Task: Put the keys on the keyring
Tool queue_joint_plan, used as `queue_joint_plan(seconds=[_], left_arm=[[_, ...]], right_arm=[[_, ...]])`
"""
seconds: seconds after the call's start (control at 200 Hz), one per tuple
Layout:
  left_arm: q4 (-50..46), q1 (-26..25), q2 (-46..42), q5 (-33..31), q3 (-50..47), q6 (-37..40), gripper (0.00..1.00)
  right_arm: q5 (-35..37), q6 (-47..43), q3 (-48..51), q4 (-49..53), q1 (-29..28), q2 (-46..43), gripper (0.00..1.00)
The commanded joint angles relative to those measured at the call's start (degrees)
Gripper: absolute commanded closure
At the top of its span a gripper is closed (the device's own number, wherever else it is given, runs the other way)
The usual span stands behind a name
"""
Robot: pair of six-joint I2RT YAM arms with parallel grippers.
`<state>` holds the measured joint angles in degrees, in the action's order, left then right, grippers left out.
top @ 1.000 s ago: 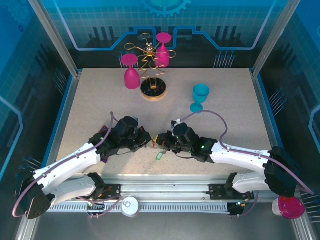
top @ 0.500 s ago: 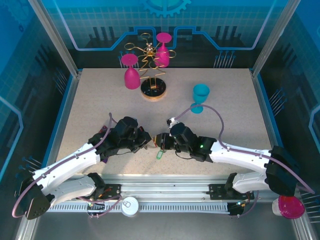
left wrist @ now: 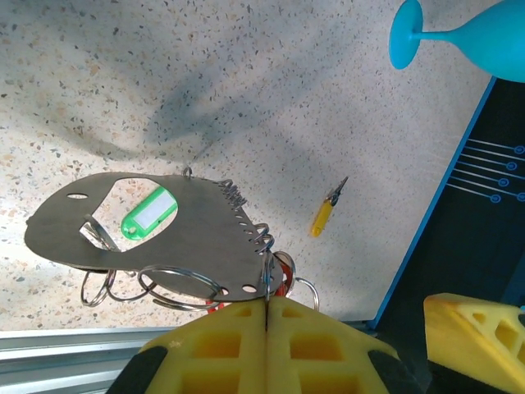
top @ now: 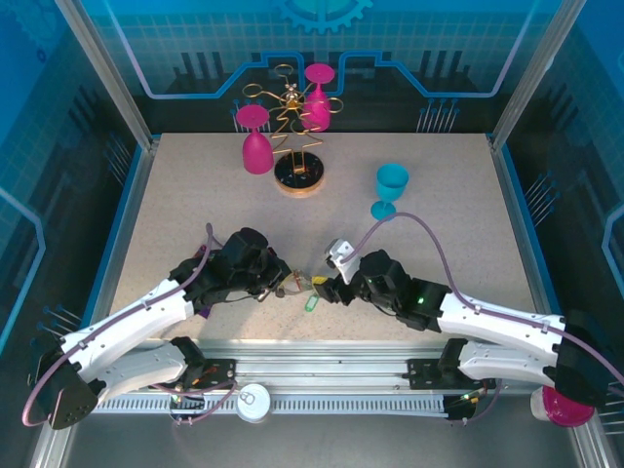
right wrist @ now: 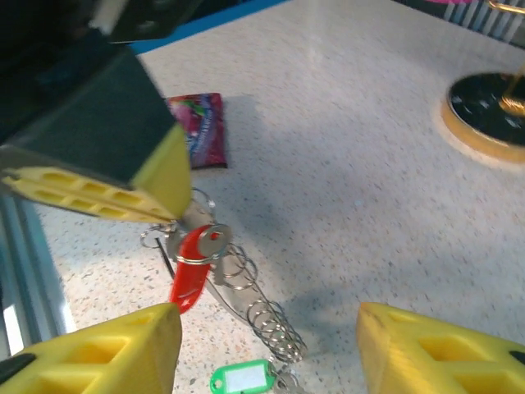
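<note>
The keyring (left wrist: 205, 238) is clamped by one edge between the closed left fingers (left wrist: 221, 345), and the red key (right wrist: 190, 275) is hung beside them. The yellow key (left wrist: 322, 215) is laid on the surface (left wrist: 246, 82) nearby. The right fingers (right wrist: 90, 353) are held wide apart.

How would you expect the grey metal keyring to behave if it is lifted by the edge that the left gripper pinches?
The keyring looks like a flat metal plate, so it should stay stiff rather than droop. Clamped at one edge by the left gripper, it may pivot or swing. Its loose rings, green tag and red key would likely dangle.
</note>
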<state>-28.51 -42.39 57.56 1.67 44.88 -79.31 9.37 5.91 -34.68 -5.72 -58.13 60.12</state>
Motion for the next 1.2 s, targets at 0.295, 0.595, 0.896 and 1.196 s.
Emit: queue_joint_plan(seconds=[0.295, 0.595, 0.896, 1.196], left_arm=[[-1.73, -0.06, -1.73, -0.43, 2.07, -1.66, 1.00], [-1.94, -0.10, -2.05, -0.44, 2.12, -1.80, 1.00], [-2.08, -0.06, -2.54, -0.71, 1.46, -2.16, 1.00], [-2.14, -0.09, -2.56, -0.79, 1.19, -2.12, 1.00]], right_arm=[[-7.81, -8.22, -0.08, -16.44, -2.33, 12.41, 0.32], [-1.67, -7.24, -0.31, -22.20, -3.13, 20.20, 0.54], [3.66, -9.91, 1.09, -17.03, -3.19, 14.77, 0.85], [7.73, -14.77, -0.37, -8.11, -3.13, 10.83, 0.95]])
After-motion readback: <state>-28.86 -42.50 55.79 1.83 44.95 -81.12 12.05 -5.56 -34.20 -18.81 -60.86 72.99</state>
